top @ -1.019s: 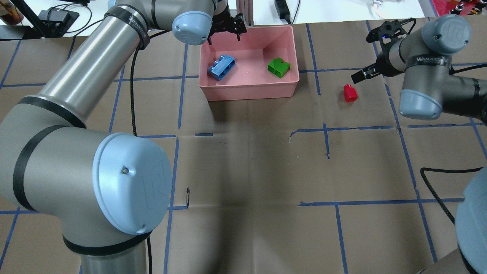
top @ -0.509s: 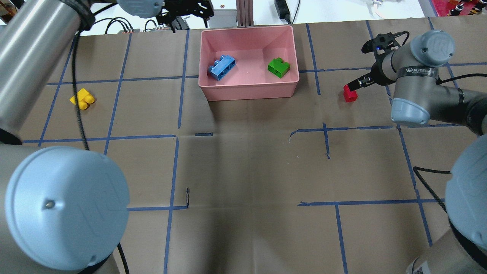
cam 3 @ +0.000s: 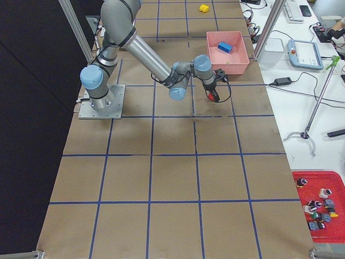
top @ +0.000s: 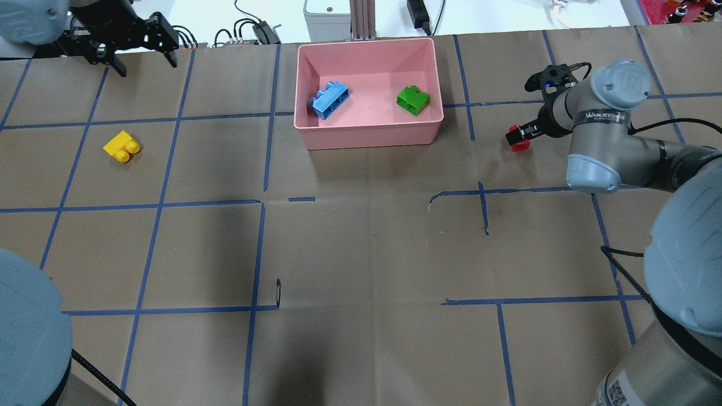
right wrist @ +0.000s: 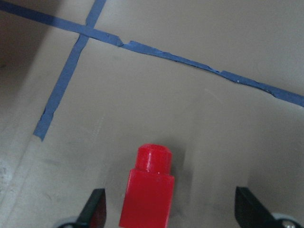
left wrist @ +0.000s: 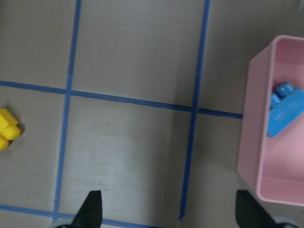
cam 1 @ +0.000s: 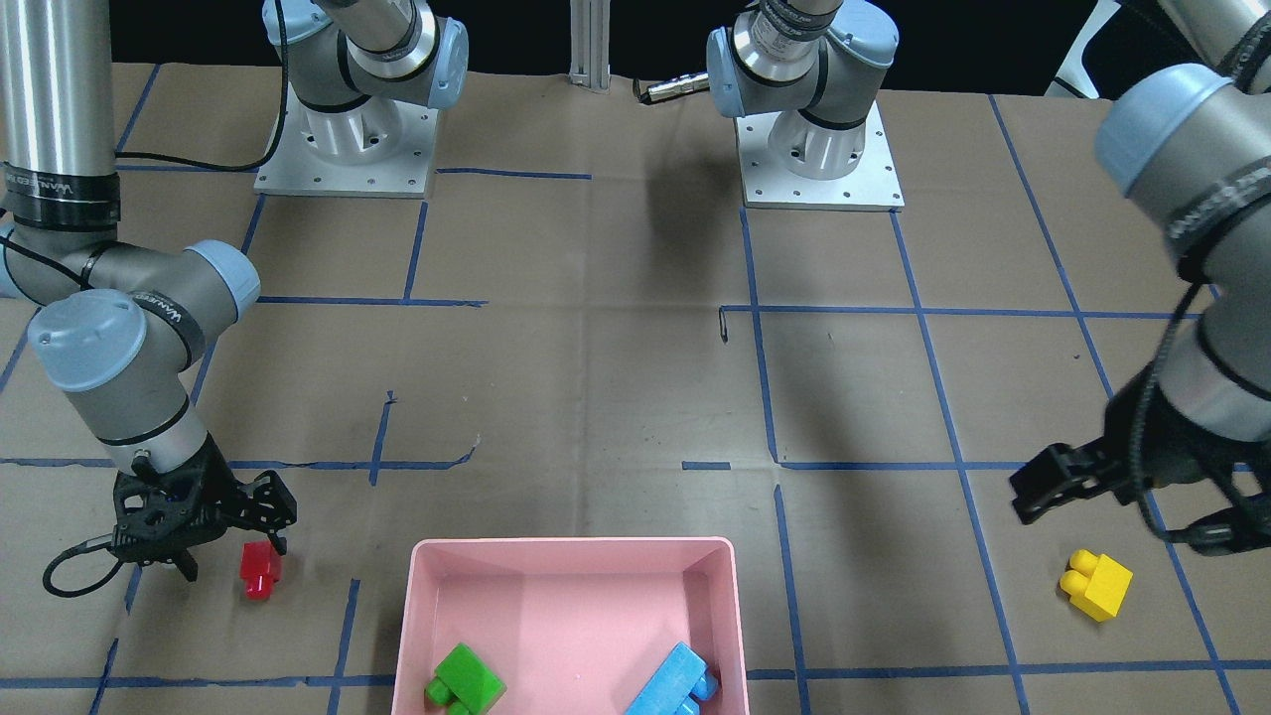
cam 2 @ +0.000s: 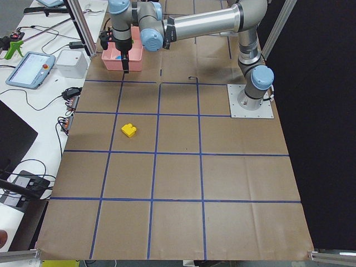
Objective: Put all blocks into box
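Box [top: 372,134]: a pink tray, standing flat at the far middle of the counter [top: 361,254], close to its far edge.
Blue block [top: 328,100]: inside the box, in the left half as the overhead view shows it. It lies at a slant near the left wall.
Green block [top: 413,100]: inside the box, in the right half, well apart from the blue block.
Red block [right wrist: 148,192]: outside the box, on the counter to the right of it in the overhead view. Its one stud points away from the right wrist camera.
Yellow block [top: 122,148]: outside the box, on the counter well to the left of it in the overhead view. Two studs show on one side.
Right fingers [right wrist: 96,211]: apart, low at the counter, one on each side of the red block. In the wrist view a gap shows on both sides, the smaller one at the view's left, so the block is not clamped.
Left fingers [left wrist: 91,211]: apart, raised over the counter between the yellow block and the box. In the wrist view the yellow block is at the left edge and a corner of the box, with the blue block in it, at the right edge.
Counter: covered with brown paper, marked in squares by blue tape lines.
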